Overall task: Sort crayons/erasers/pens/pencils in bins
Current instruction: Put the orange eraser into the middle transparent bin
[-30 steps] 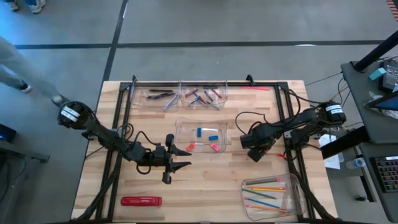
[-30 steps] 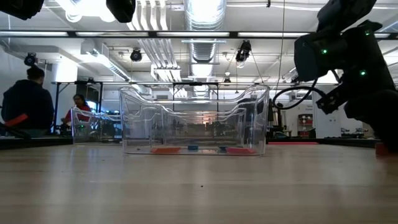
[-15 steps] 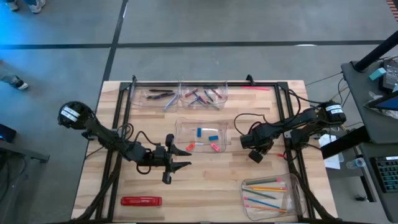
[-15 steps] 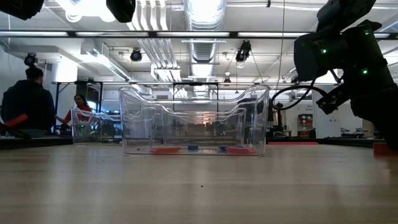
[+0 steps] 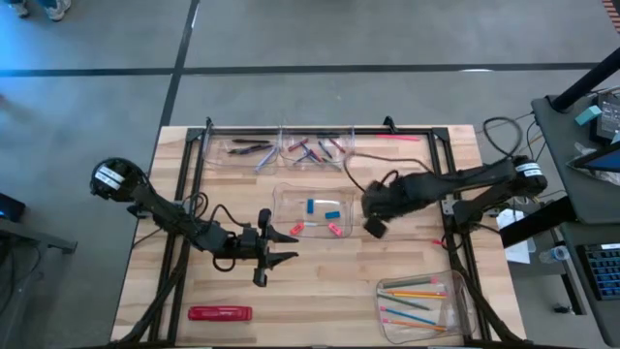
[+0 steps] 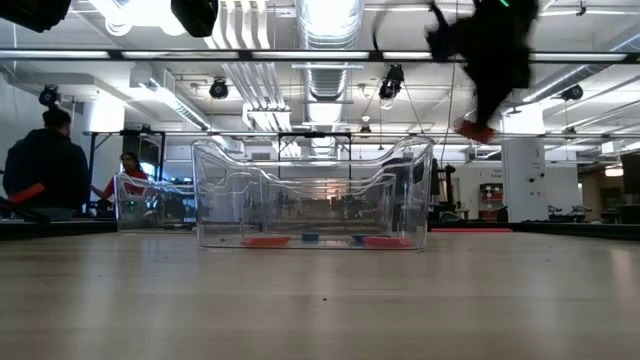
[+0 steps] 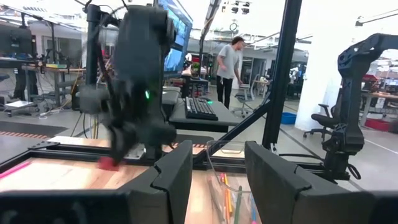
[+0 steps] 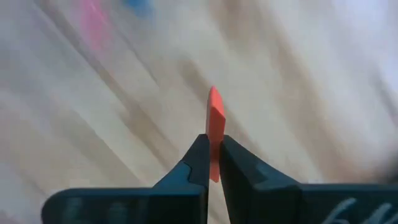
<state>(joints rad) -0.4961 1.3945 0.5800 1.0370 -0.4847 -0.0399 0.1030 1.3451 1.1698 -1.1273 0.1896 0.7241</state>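
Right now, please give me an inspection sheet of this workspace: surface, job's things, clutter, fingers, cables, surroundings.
Surface: wooden table, black frame at its edges.
Job's things: four clear bins; centre bin holds blue and pink erasers; far bins hold pens and crayons; near-right bin holds pencils.
Clutter: long red flat pack near the front-left edge.
Fingers: right gripper shut on a small red eraser, beside the centre bin; left gripper open, holding nothing.
Cables: black cables along both arms.
Surroundings: people at desks behind the table.

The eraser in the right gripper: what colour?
Orange-red eraser, pinched in the right gripper; clearest in the right wrist view.
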